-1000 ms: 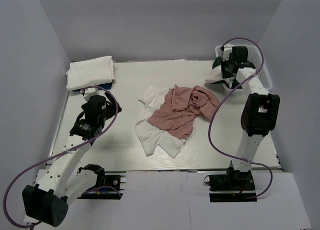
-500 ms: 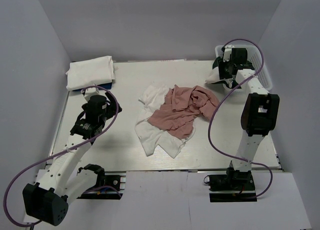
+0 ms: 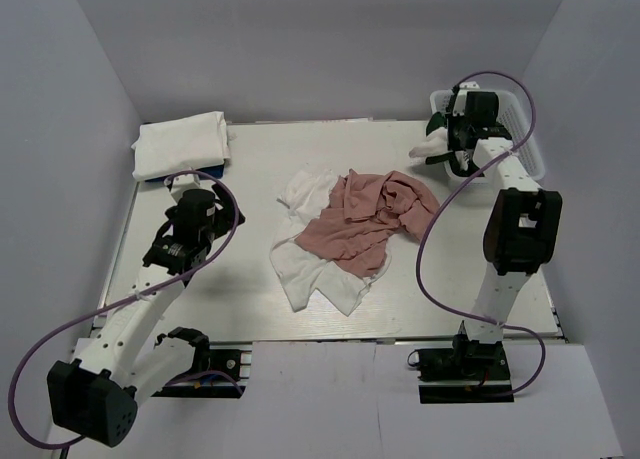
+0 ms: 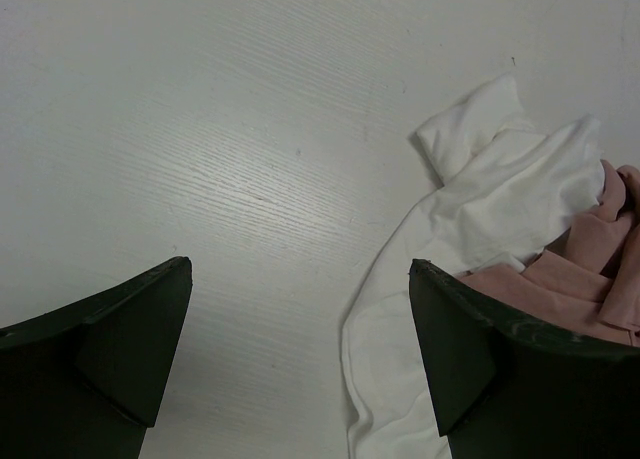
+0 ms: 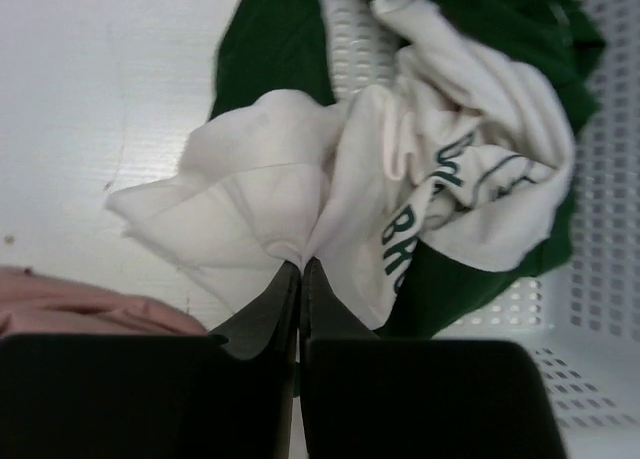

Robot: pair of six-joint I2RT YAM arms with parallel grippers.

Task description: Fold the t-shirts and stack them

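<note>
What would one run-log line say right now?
left pincer: open, over table | right pincer: shut on white printed cloth t-shirt at white plastic mesh basket | dusty pink cloth t-shirt: crumpled mid-table

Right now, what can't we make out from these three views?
- Printed shirt lettering: right wrist view, creases hide most letters.
- Green shirt: right wrist view, mostly under the printed shirt and cut by the top edge.
- Basket contents: top view, the right arm covers them.
- White shirt outline: top view, the pink shirt lies over it.
- Folded stack count: top view, too small.
</note>
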